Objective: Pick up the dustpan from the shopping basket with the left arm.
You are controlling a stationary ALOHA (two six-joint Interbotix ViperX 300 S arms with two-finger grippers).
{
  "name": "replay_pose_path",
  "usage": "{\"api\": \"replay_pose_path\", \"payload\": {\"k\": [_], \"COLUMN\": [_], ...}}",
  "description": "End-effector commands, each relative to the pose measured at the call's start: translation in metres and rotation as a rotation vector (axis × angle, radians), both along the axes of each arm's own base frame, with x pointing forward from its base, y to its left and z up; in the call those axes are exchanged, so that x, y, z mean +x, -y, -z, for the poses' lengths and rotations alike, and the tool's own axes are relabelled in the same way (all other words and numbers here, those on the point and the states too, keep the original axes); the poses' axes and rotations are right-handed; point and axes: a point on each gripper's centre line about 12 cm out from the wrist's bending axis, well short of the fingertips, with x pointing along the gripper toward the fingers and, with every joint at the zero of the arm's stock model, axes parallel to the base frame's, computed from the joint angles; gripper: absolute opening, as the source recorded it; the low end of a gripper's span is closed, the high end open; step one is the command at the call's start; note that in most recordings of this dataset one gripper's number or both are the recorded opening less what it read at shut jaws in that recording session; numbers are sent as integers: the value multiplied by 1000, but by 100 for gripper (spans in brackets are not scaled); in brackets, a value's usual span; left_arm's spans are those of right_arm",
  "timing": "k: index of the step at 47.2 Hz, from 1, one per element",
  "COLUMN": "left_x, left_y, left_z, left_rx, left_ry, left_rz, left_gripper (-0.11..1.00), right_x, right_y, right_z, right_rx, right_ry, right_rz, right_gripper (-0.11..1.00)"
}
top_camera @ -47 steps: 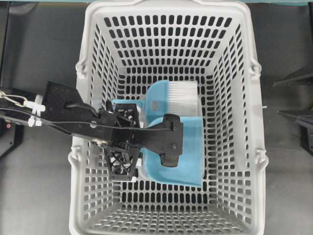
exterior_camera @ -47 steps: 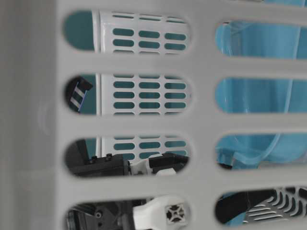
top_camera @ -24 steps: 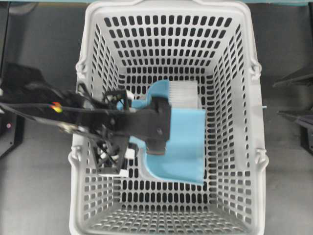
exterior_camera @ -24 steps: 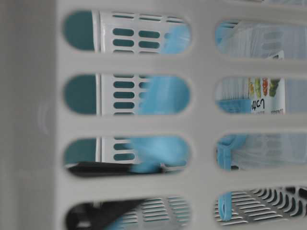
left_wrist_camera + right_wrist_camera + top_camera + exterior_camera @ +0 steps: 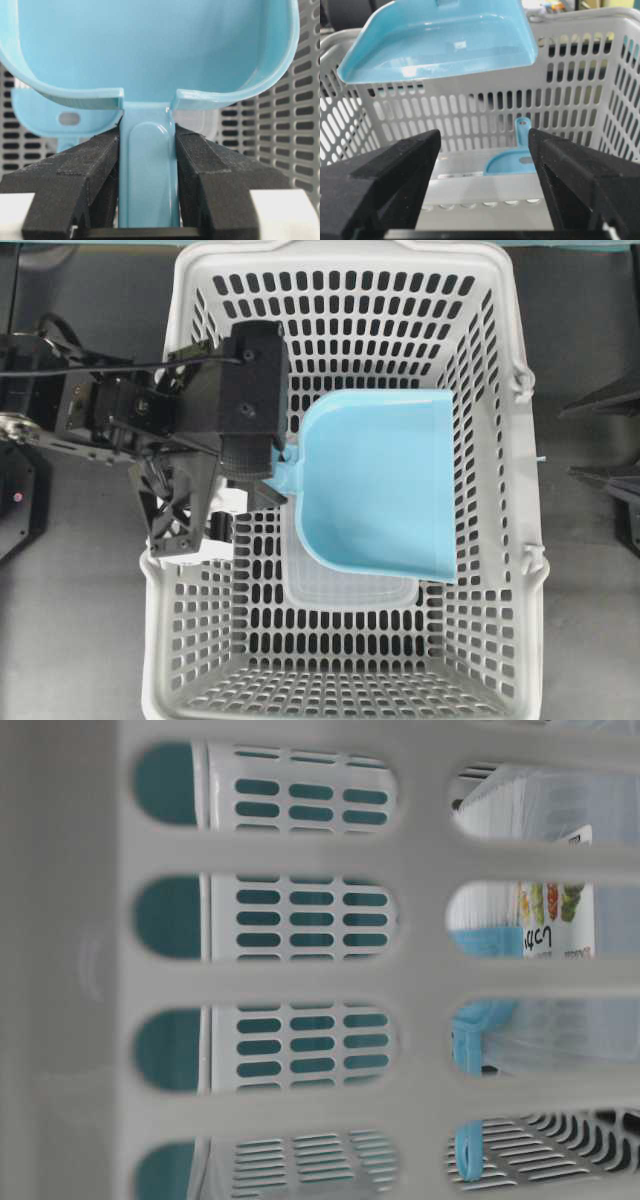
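The light blue dustpan [image 5: 380, 480] hangs level above the grey shopping basket [image 5: 340, 310], clear of its floor. My left gripper [image 5: 276, 476] is shut on the dustpan's thin handle at the scoop's left side. In the left wrist view the handle [image 5: 147, 170] is pinched between both black fingers [image 5: 90, 165], with the scoop [image 5: 150, 45] ahead. The right wrist view shows the dustpan [image 5: 440, 40] raised over the basket [image 5: 570, 100]. My right gripper [image 5: 485, 145] is open and empty, outside the basket.
The blue hand brush [image 5: 512, 160] lies on a clear plastic container in the basket, partly under the dustpan. Its handle also shows in the left wrist view [image 5: 55, 122]. The table-level view shows the brush [image 5: 468, 1040] through the basket slots.
My left gripper has risen with the dustpan, lifting it off the brush. In the table-level view the gripper and dustpan have gone up out of sight.
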Motion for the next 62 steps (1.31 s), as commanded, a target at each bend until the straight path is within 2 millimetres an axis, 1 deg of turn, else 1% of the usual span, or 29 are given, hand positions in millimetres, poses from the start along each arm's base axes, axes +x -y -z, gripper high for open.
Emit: {"api": "replay_pose_path", "payload": {"k": [1,11,52,62], "left_x": [-6,-5,-7,-7], "left_y": [-1,-1,-1,-1], "left_z": [-17,-19,-16,-18], "left_rx": [-2,-6,-7,-9], "left_ry": [74,115,116,133], "left_rz": [2,5,3,5], "left_gripper": [28,28,28,28], "right_x": [1,0,-1,-1], "right_y": [0,0,-1,-1], "right_z": [-4,-5,-5,-4], "right_rx": [5,5,5,5], "right_ry": [15,20,24,20], "right_rz": [-1,-1,-4,-4], "right_gripper": [69,69,69,69]}}
